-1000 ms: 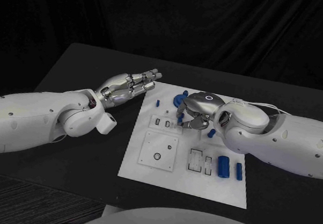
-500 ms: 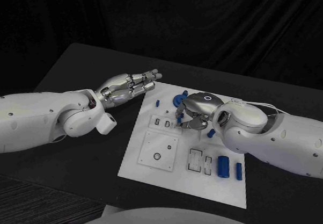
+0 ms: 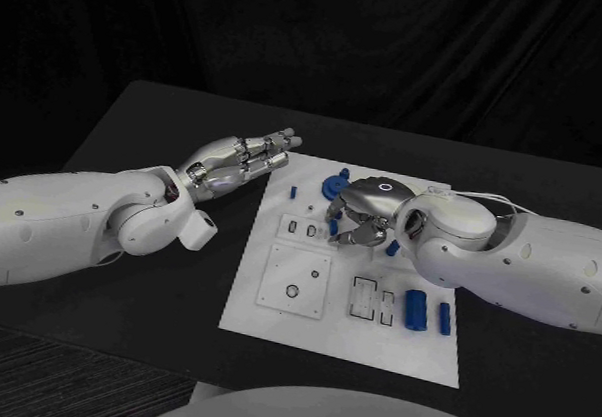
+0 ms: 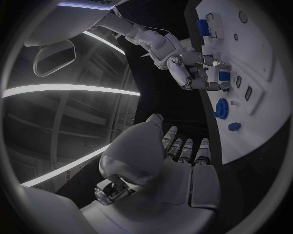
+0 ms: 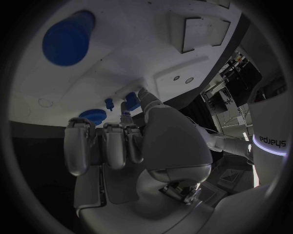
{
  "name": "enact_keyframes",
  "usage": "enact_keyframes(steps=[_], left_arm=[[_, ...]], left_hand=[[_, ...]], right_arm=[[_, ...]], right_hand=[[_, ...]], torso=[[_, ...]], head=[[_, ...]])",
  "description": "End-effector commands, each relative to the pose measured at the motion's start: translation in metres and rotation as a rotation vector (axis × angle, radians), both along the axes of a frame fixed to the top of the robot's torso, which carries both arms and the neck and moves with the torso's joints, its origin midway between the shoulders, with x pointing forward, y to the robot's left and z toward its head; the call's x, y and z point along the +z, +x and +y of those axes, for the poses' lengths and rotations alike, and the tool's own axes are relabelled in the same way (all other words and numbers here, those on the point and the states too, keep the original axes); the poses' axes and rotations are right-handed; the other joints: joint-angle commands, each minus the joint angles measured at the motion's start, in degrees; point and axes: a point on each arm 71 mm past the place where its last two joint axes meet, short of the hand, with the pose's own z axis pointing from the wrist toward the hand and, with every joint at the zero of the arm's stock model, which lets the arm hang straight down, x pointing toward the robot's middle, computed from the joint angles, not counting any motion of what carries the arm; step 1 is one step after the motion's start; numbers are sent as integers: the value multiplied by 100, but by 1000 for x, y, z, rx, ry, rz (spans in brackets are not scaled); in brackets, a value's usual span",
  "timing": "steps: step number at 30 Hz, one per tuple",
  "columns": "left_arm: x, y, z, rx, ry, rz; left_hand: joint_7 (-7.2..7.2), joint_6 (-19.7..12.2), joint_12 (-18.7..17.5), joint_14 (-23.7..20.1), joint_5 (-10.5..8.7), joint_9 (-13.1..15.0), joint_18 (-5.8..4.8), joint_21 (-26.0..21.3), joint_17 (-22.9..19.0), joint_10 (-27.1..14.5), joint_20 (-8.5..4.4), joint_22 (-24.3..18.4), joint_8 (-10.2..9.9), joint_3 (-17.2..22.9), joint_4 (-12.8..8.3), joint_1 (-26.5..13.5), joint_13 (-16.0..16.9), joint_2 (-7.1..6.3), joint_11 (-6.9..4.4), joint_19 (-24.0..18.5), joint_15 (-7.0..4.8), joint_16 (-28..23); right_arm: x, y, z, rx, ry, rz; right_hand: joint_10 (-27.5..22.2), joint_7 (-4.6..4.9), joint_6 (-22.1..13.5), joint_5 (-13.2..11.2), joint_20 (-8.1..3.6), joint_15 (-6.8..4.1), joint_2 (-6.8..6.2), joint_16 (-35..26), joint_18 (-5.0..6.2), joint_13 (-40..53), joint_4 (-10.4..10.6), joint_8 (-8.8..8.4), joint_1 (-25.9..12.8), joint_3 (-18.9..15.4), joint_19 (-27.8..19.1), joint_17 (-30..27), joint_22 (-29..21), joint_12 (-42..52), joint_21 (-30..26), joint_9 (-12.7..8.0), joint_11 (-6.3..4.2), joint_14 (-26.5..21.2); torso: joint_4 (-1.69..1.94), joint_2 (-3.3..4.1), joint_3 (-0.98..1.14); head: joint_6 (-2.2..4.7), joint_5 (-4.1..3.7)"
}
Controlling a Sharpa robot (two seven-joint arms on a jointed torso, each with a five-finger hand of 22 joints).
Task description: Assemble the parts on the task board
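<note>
The white task board lies in the middle of the black table. My right hand is down over the board's far middle, fingers curled, pinching a small blue part by the slots. In the right wrist view the fingertips close round that blue part. My left hand hovers beyond the board's far left corner, fingers straight and holding nothing. A round blue gear and a small blue peg stand just beyond the right hand.
A blue cylinder and a thinner blue piece lie at the board's near right. A raised square plate with a hole sits at the near left, rectangular slots beside it. Bare table surrounds the board.
My right hand has shifted a little nearer, with the blue part in it. The left hand has not moved.
</note>
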Motion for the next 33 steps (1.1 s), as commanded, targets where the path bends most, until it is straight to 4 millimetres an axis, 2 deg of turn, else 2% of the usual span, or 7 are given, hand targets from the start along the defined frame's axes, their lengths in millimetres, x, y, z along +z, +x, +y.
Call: enact_keyframes(steps=[1, 12, 22, 25, 26, 30, 33], left_arm=[[2, -1, -2, -13, -22, -13], [1, -1, -1, -12, -19, -10], [3, -4, 4, 32, -9, -28], [6, -3, 8, 101, 4, -69], [7, -3, 10, 127, 9, -85], [15, -2, 16, 207, 24, -141], [22, -1, 18, 252, 34, -174]], left_hand=[[-1, 33, -38, -2, 18, 5, 109, -17, -7, 7, 40, -5, 39, 37, 8, 41, -5, 0, 30, 16, 29, -21], [1, 29, -38, -2, 19, 5, 109, -18, -7, 7, 41, -6, 39, 39, 7, 41, -5, 0, 31, 15, 30, -21], [20, 75, -38, -2, 13, 9, 108, -8, -7, 7, 74, 3, 47, 37, -58, 65, -5, -110, 54, 28, 41, -21], [204, 419, -5, 192, 283, 43, 79, 377, 78, 96, 505, 240, 120, -213, -361, -40, 26, -717, 219, 616, 487, 97], [233, 490, 38, 464, 478, 48, 76, 535, 164, 237, 501, 317, 129, -226, -470, -30, 65, -812, 289, 882, 534, 224], [298, 645, 229, 1180, 559, 51, -84, 875, 386, 1140, 501, 456, 136, -198, -609, -91, 323, -864, 505, 1570, 639, 426], [335, 783, 391, 2134, 113, 62, -142, 1135, 591, 2289, 477, 533, 133, -62, -437, -49, 862, -775, 651, 2251, 816, 1111]], right_arm=[[-3, -1, -1, -8, -17, 8], [0, -1, -6, -13, 18, -18], [37, -9, -23, -14, 207, -177], [57, -10, -33, -21, 265, -216], [65, -10, -38, -28, 288, -225], [92, -9, -61, -66, 351, -257], [105, -8, -78, -101, 366, -266]], right_hand=[[606, -8, -151, -114, 11, -2, -26, 27, 61, 1498, 16, -18, -57, -69, 347, 1306, 1312, 15, 30, -52, -12, 556], [606, -88, -1014, -361, -30, -51, -158, 16, 64, 1498, 266, -19, -33, -178, 344, 1285, 1308, 15, 24, -407, -73, 550], [606, -109, -928, -415, -56, -77, -238, -17, 63, 1498, 636, 32, -152, -221, 344, 1235, 1308, 15, 26, -499, -98, 539], [606, -115, -958, -415, -60, -79, -235, -14, 62, 1498, 758, 14, -179, -214, 346, 1239, 1310, 15, 32, -537, -103, 540], [606, -114, -964, -411, -60, -80, -218, -13, 63, 1498, 770, 12, -172, -204, 344, 1240, 1309, 15, 28, -544, -103, 540], [606, -112, -962, -407, -61, -80, -193, -5, 58, 1498, 796, 15, -182, -196, 353, 1252, 1315, 15, 47, -552, -102, 543], [606, -110, -904, -406, -60, -78, -98, 5, 56, 1498, 826, 42, -236, -183, 355, 1266, 1317, 15, 53, -566, -100, 546]], torso=[[-1, -2, 2], [-4, -3, 3], [12, -15, 17], [-6, -22, 11], [-10, -24, 5], [-17, -52, 6], [-51, -100, 14]], head=[[-1, -2], [-1, 6], [-1, 35], [-1, 70], [-1, 73], [-1, 63], [-1, 83]])
